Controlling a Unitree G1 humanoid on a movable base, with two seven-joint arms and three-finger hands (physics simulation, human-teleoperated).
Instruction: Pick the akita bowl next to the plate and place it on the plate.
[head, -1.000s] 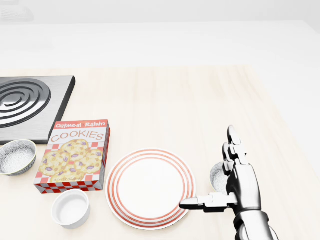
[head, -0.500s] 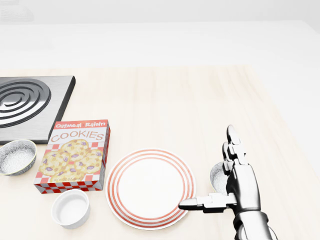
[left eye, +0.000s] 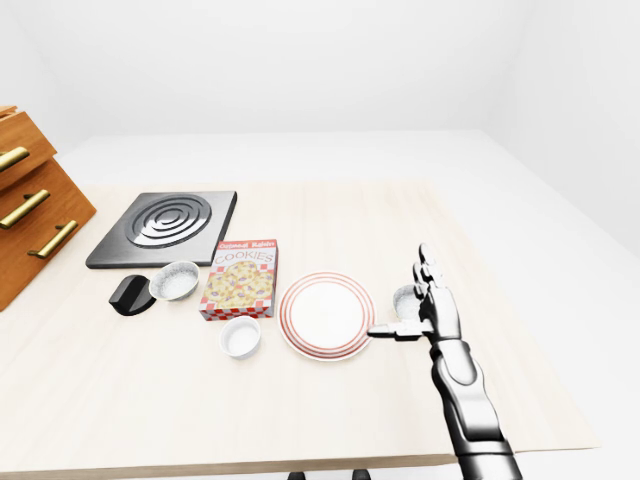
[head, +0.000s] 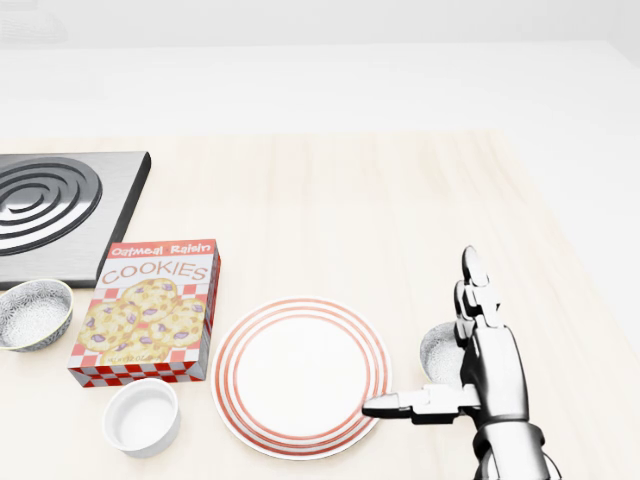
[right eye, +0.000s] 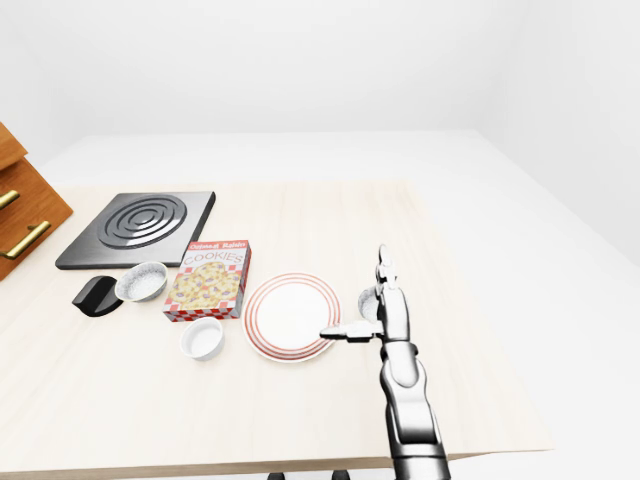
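A pale wooden counter (left eye: 330, 215) stands in a bare white room, with a wooden drawer unit (left eye: 30, 205) at its left edge. Toward the counter's near edge, the robot's right robot hand (head: 470, 345) hovers spread open and holds nothing: two fingers (head: 472, 275) point up the head view, and a third juts sideways over the rim of a white plate (head: 300, 375) ringed in red. Just right of the plate, the small grey bowl (head: 438, 352) sits on the counter, partly hidden behind the robot hand; contact between them cannot be made out. Left of the plate lies a box of oatmeal raisin cookies (head: 150, 310), with a plain white cup (head: 142, 417) just below it in the view and a second patterned bowl (head: 32, 313) further left. A black stove plate (head: 60, 210) with silver rings lies toward the counter's far left, and a small black object (left eye: 128, 296) rests beside the patterned bowl. The left robot hand is out of view.
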